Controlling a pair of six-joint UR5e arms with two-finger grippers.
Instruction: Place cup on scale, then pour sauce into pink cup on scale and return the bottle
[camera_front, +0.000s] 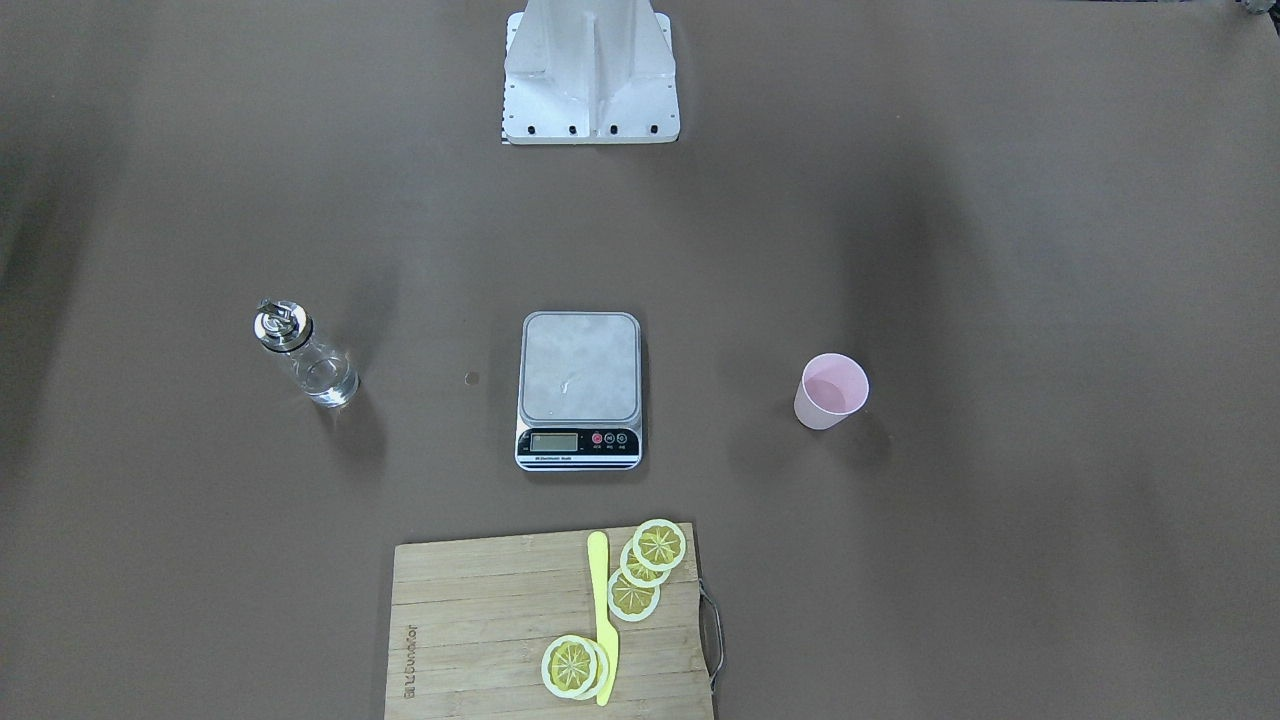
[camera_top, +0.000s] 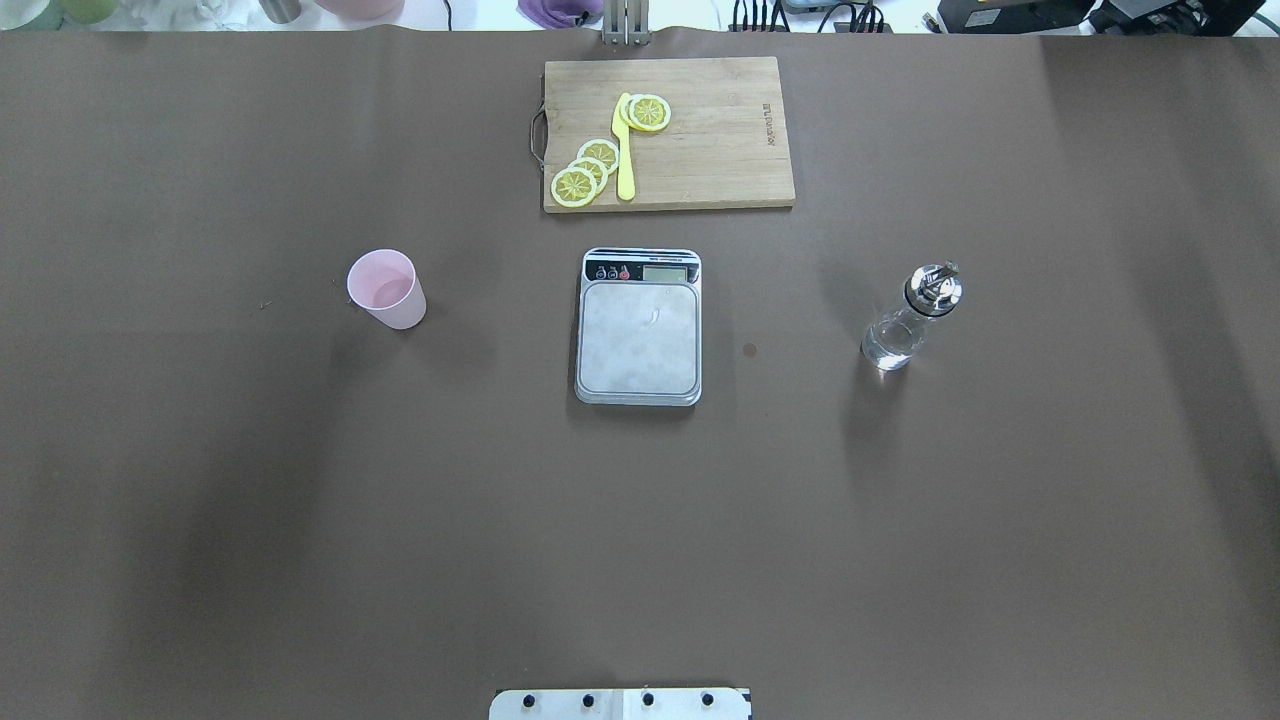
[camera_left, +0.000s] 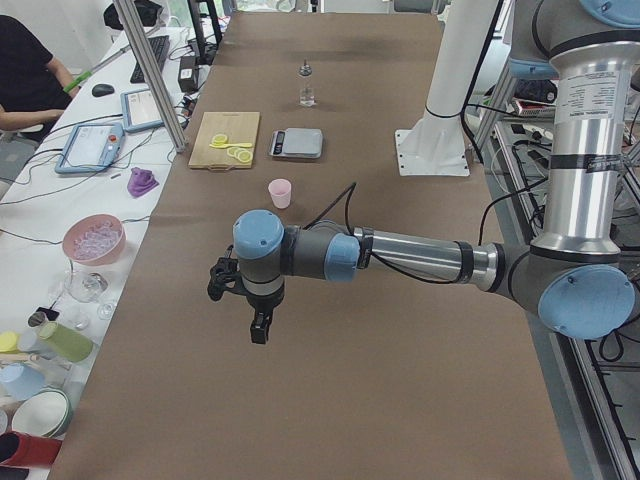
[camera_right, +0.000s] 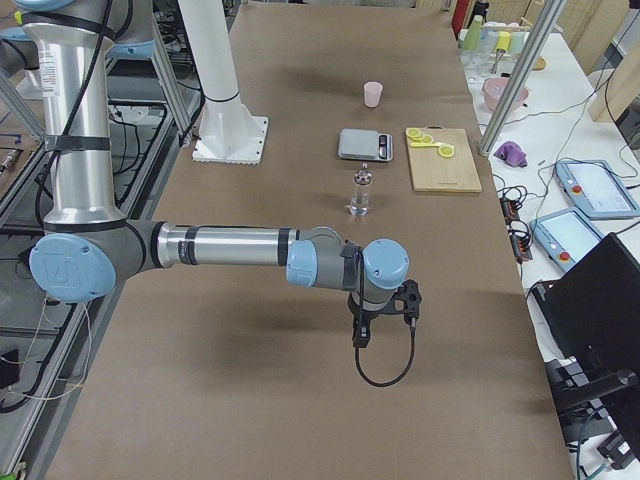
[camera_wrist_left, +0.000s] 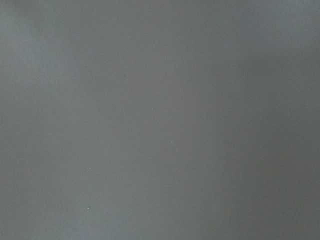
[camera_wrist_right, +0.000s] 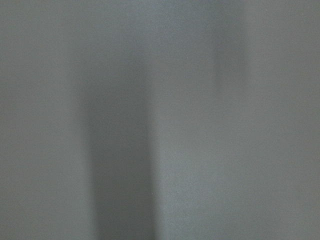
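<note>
Nothing has been picked up yet, and everything sits apart on the brown bench (camera_top: 300, 500). The pink cup (camera_top: 386, 288) stands upright with its mouth open to the ceiling, well off to the robot's left of the scale (camera_top: 638, 335), whose silver platform is bare. Over on the robot's right the glass bottle (camera_top: 910, 320) stands upright too, its silver spout on top and clear liquid low inside. Beyond the scale lies a wooden cutting board (camera_top: 700, 150) with lemon slices (camera_top: 590, 170) and a yellow knife (camera_top: 625, 150), none of it in the way. Now the arms: the left gripper (camera_left: 258, 328) hangs pointing down over bare bench, and from the side view the cup stands further along the bench, between it and the scale. The right gripper (camera_right: 360, 338) hangs the same way, short of the bottle. Only the side views show them, so I cannot tell whether either pair of fingers is parted or closed, and both wrist cameras give only blurred bench. My call: the cup goes first, and the left arm is the nearer one, coming at a vertical cup from the side.
</note>
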